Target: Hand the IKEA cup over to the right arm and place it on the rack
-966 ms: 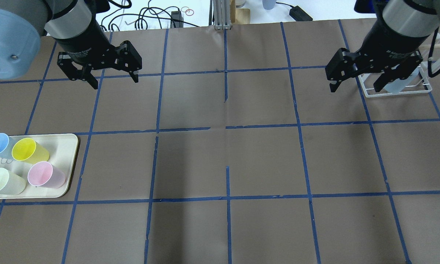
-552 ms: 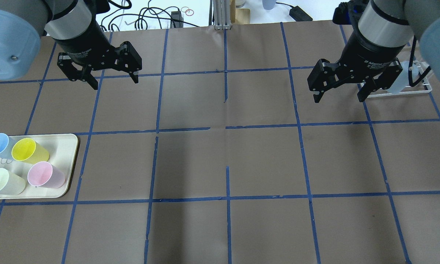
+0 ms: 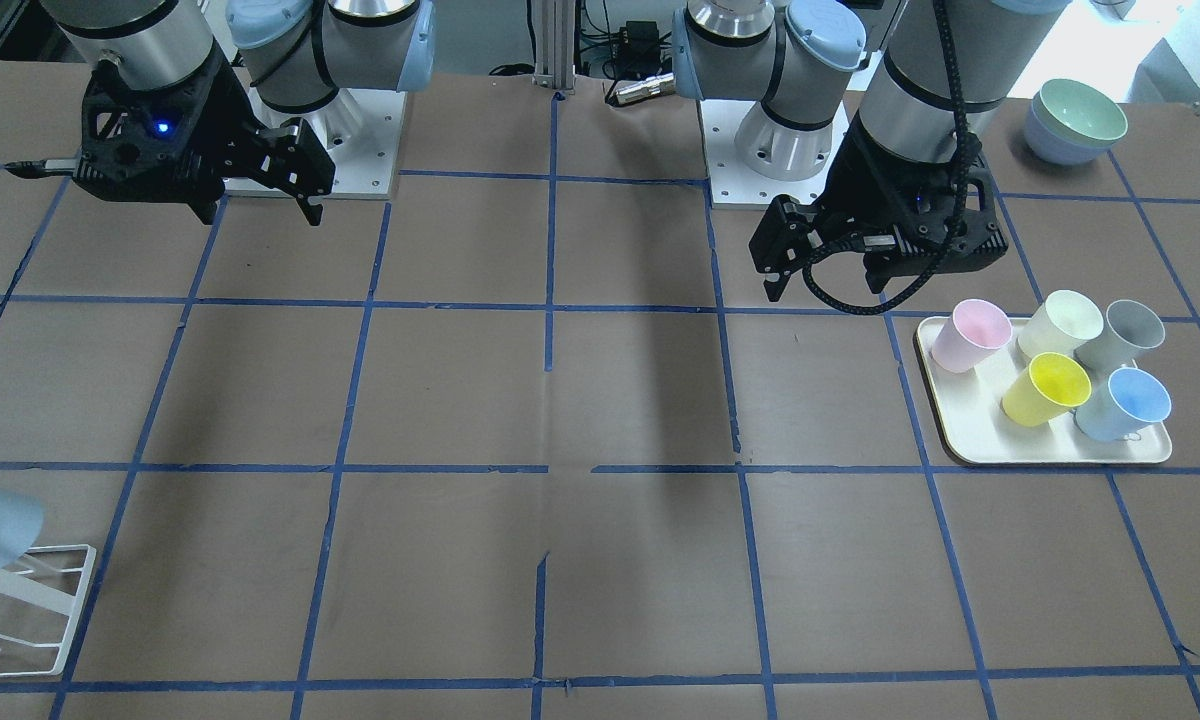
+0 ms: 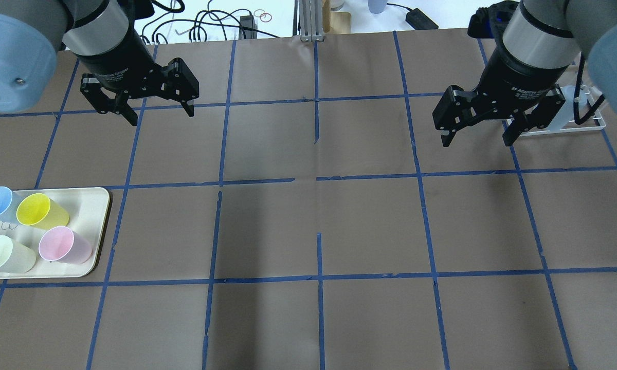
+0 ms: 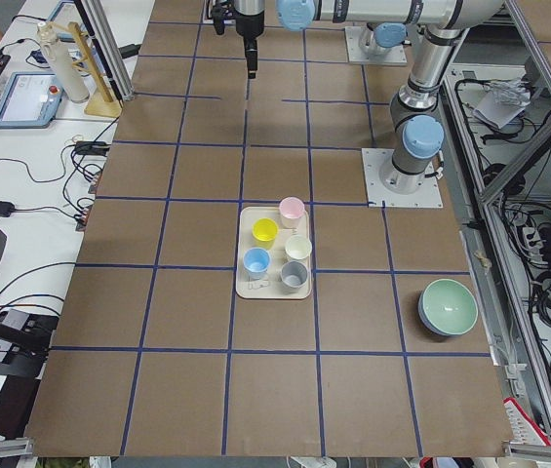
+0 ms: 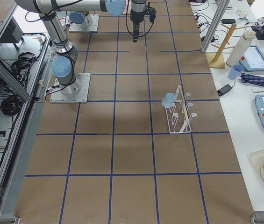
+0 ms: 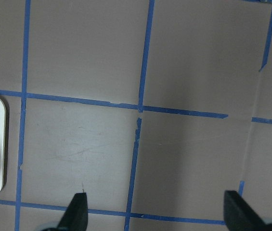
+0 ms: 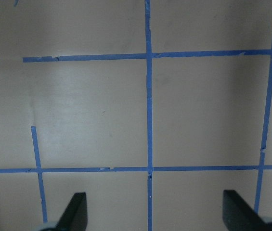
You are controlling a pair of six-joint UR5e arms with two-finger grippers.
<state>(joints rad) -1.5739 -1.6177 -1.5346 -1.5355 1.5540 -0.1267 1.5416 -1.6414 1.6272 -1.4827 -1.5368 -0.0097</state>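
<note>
Gaping wide are left gripper (image 4: 162, 117) and right gripper (image 4: 476, 144); label (image 4: 532, 92) reads "2F Adaptive".

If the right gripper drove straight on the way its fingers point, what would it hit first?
Probably the table, near a blue tape crossing. The right gripper is open, and its wrist view shows nothing else ahead.

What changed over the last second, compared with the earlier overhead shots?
The right gripper, open and empty, drew back from the rack toward the table's middle, leaving the blue cup on it. The left gripper, also open, and the tray of cups stayed put.
</note>
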